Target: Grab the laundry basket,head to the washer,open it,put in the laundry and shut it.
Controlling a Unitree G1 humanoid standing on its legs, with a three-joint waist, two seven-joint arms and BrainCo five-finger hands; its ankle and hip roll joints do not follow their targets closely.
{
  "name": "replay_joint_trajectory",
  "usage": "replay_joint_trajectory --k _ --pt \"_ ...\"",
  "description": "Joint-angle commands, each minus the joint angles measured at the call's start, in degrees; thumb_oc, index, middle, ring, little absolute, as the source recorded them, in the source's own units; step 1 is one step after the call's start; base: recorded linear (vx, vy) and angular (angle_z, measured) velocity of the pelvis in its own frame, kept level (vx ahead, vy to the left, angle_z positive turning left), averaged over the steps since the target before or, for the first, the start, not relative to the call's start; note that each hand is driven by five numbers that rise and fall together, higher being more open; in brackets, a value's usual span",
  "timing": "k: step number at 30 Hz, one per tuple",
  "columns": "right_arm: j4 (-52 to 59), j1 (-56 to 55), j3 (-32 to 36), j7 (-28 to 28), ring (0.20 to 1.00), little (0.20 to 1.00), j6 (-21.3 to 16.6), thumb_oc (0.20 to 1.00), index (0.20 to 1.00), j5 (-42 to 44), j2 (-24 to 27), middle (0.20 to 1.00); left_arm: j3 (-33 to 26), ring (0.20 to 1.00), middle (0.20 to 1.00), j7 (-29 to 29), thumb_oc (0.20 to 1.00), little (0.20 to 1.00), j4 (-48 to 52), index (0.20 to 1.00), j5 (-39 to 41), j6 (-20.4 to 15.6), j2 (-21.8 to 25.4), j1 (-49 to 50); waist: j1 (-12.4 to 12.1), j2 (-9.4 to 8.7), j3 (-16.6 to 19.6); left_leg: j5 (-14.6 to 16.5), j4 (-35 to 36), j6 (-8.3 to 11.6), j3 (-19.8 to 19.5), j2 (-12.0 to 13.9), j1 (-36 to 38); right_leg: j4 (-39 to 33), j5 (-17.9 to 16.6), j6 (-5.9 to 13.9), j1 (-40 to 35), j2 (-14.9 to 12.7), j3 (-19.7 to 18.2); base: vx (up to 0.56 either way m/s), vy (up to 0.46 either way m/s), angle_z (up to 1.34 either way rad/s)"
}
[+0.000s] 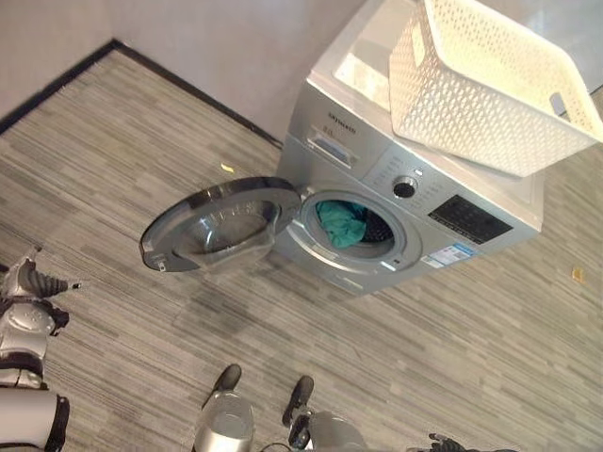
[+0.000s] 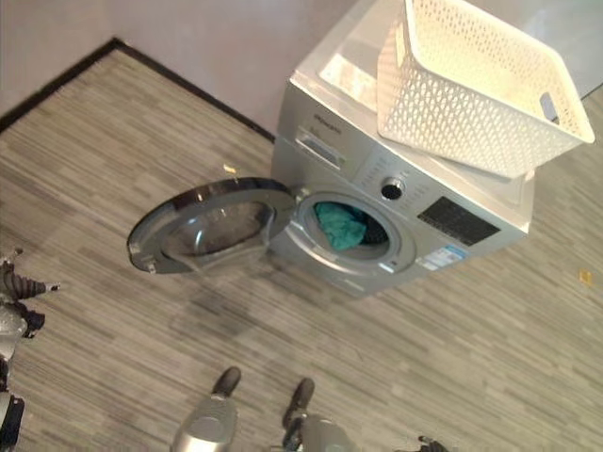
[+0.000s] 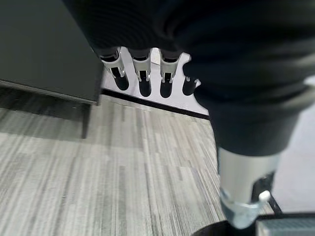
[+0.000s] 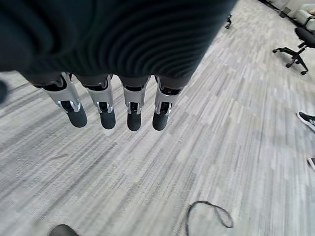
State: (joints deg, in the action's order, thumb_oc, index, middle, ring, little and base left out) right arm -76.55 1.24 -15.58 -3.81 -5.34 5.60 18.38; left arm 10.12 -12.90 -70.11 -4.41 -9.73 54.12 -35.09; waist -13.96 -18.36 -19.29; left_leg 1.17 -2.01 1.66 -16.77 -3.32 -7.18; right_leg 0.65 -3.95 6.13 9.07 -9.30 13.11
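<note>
floor: grey plank (image 1: 141, 151) | office chair (image 4: 295, 46) | person's shoe (image 4: 306, 119)

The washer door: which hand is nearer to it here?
Left. The left hand hangs low at the robot's left side, apart from the open washer door. The right hand hangs over bare floor, farther off.
</note>
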Motion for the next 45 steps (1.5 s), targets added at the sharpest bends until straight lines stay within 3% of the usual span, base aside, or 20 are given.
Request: replay_joint_trajectory --k 1,3,10,18,22,24,25,30,39,43,44,45 --pt "-0.8 -1.2 -2.3 2.1 1.0 1.0 -0.7 1.0 1.0 3.5 1.5 1.0 0.7 1.0 1.0 -5.9 1.0 1.0 -3.3 1.0 -1.1 0.1 2.8 -5.5 0.2 -0.64 0.1 -4.6 7.0 -2.27 -4.4 0.3 -3.5 -0.5 -5.1 4.91 0.1 -6.8 -5.0 -0.05 -0.019 -0.04" --pt "0.2 0.8 -2.8 2.9 1.0 1.0 -0.9 1.0 1.0 5.4 0.6 1.0 4.7 1.0 1.0 -7.5 1.0 1.0 -3.5 1.0 -0.2 0.5 1.3 -12.7 0.9 -1.22 -1.0 -5.2 7.0 -2.2 -4.5 0.7 -5.2 -0.9 -5.7 4.9 1.6 -6.6 -4.9 -0.06 -0.026 -0.05" --pt "1.5 2.1 -5.2 3.1 1.0 1.0 -1.4 1.0 1.0 6.7 -0.5 1.0 12.3 1.0 1.0 -8.6 1.0 1.0 -3.9 1.0 0.4 0.5 -1.5 -23.6 2.0 -2.21 -2.0 -5.8 6.6 -2.07 -4.9 1.1 -7.9 -1.5 -6.4 4.71 3.7 -6.2 -5.5 -0.04 -0.01 0.04" --pt "2.4 2.3 -5.8 3.1 1.0 1.0 -2.1 1.0 1.0 8.6 -0.6 1.0 14.9 1.0 1.0 -8.6 1.0 1.0 -4.0 1.0 4.3 0.3 -7.7 -30.7 2.9 -2.29 -3.4 -6.3 6.0 -2.05 -5.2 1.1 -10.1 -1.7 -6.6 4.55 5.7 -6.1 -5.9 -0.03 0.004 0.03" --pt "3.1 2.3 -6.0 3.1 1.0 1.0 -2.5 1.0 1.0 9.1 -0.2 1.0 15.3 1.0 1.0 -7.3 1.0 1.0 -2.3 1.0 4.8 -0.3 -13.3 -28.5 3.1 -1.87 -3.3 -6.3 6.0 -2.06 -5.3 1.1 -10.3 -1.6 -6.2 4.16 5.9 -5.8 -5.9 0.0 0.0 0.0" --pt "3.5 2.5 -5.9 2.6 1.0 1.0 -2.9 1.0 1.0 9.2 -0.1 1.0 18.0 1.0 1.0 -5.9 1.0 1.0 3.4 1.0 1.5 -0.3 -17.9 -24.7 2.5 -0.75 -3.5 -6.2 5.9 -2.12 -6.0 0.8 -10.2 -1.5 -5.8 3.95 5.7 -5.9 -5.6 0.0 0.0 0.0" --pt "3.5 2.4 -5.9 2.6 1.0 1.0 -2.9 1.0 1.0 9.2 -0.1 1.0 18.0 1.0 1.0 -5.9 1.0 1.0 3.4 1.0 1.5 -0.3 -17.9 -24.7 2.5 -0.75 -3.5 -6.2 5.9 -2.12 -6.0 0.8 -10.2 -1.5 -5.8 3.95 5.7 -5.9 -5.6 0.0 0.0 0.0" --pt "4.2 2.5 -3.7 2.6 1.0 1.0 -3.2 1.0 1.0 9.6 0.6 1.0 18.6 1.0 1.0 -2.1 1.0 1.0 24.3 1.0 -1.8 -0.6 -27.3 -10.4 0.2 2.05 -3.8 -6.3 6.1 -2.21 -7.2 0.3 -10.2 -1.5 -5.2 3.63 5.2 -5.9 -4.7 0.01 -0.022 0.05" --pt "4.3 2.1 -2.7 3.6 1.0 1.0 -2.3 1.0 1.0 7.6 1.7 1.0 20.5 1.0 1.0 4.1 1.0 1.0 37.4 1.0 -0.8 -0.7 -35.7 5.8 -2.2 5.58 -1.8 -6.5 7.0 -2.07 -7.4 -0.2 -10.1 -3.3 -5.6 3.32 4.0 -5.8 -4.2 0.0 -0.07 0.02" --pt "4.0 2.3 -3.5 4.0 1.0 1.0 -1.8 1.0 1.0 6.1 1.9 1.0 21.8 1.0 1.0 6.0 1.0 1.0 39.9 1.0 0.7 -0.9 -37.0 8.4 -2.4 6.68 -1.1 -6.6 7.0 -1.96 -6.9 -0.2 -10.1 -4.3 -6.1 3.3 3.5 -6.0 -3.9 -0.02 -0.07 -0.05" --pt "7.6 2.5 -4.7 2.9 1.0 1.0 -1.7 1.0 1.0 5.4 3.4 1.0 22.4 1.0 1.0 9.7 1.0 1.0 46.2 1.0 2.9 -1.0 -35.6 13.1 -2.6 7.43 -0.5 -6.6 7.0 -1.72 -6.7 -0.2 -10.2 -5.0 -6.2 3.23 3.1 -5.9 -4.1 -0.03 -0.101 -0.03" --pt "7.8 2.3 -4.7 2.9 1.0 1.0 -1.6 1.0 1.0 5.4 3.5 1.0 22.3 1.0 1.0 9.8 1.0 1.0 46.5 1.0 3.0 -0.9 -35.6 13.3 -2.6 7.43 -0.4 -6.5 7.0 -1.71 -6.7 -0.2 -10.2 -5.0 -6.2 3.22 3.1 -5.8 -4.1 -0.02 -0.124 -0.16"
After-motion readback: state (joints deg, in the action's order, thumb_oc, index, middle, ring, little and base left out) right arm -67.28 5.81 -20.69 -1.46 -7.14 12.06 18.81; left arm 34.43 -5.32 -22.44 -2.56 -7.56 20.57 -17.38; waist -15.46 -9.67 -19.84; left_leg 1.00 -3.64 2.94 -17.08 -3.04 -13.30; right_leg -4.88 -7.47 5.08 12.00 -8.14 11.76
